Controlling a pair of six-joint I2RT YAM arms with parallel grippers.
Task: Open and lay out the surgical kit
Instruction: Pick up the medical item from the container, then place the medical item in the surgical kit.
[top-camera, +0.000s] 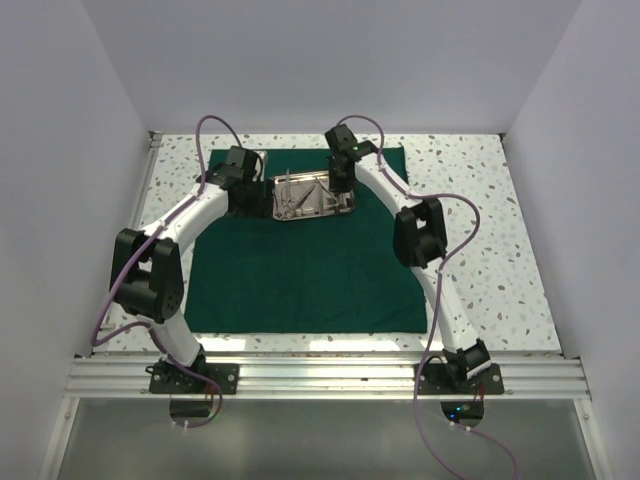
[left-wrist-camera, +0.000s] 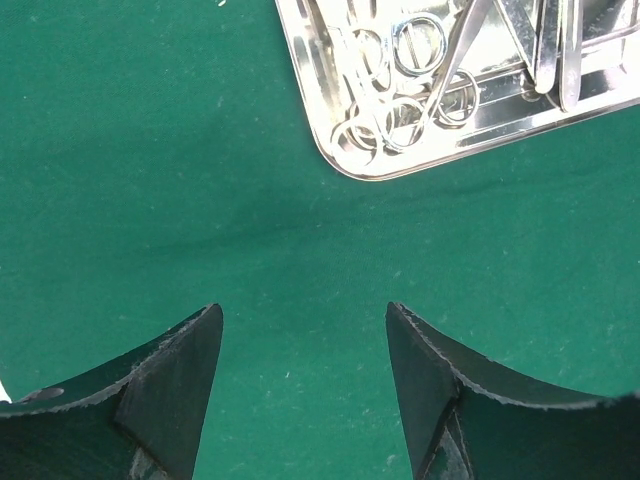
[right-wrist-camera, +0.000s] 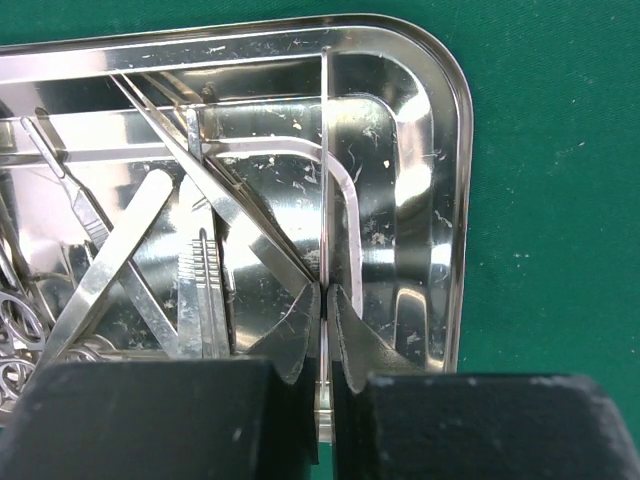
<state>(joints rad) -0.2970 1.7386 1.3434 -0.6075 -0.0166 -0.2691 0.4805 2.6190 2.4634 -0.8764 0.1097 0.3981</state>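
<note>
- Left arm (top-camera: 190, 215), elbow out, reaches beside the left end of the tray (right-wrist-camera: 460, 200); left claw (left-wrist-camera: 305, 320) gapes wide above the green cloth (top-camera: 300, 270) spread on the counter (top-camera: 480, 200).
- Right arm (top-camera: 385, 185) stretches to the tray's right end; right claw (right-wrist-camera: 325, 300) pinches a thin steel instrument (right-wrist-camera: 325, 150) inside.

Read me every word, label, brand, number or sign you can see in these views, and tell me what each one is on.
None: no text can be read in any of the three views.
The steel tray, the instruments lying in it and the green cloth show no readable print, stamp or engraving.
If the arms carry any marking, it is too small to make out from the top view.
</note>
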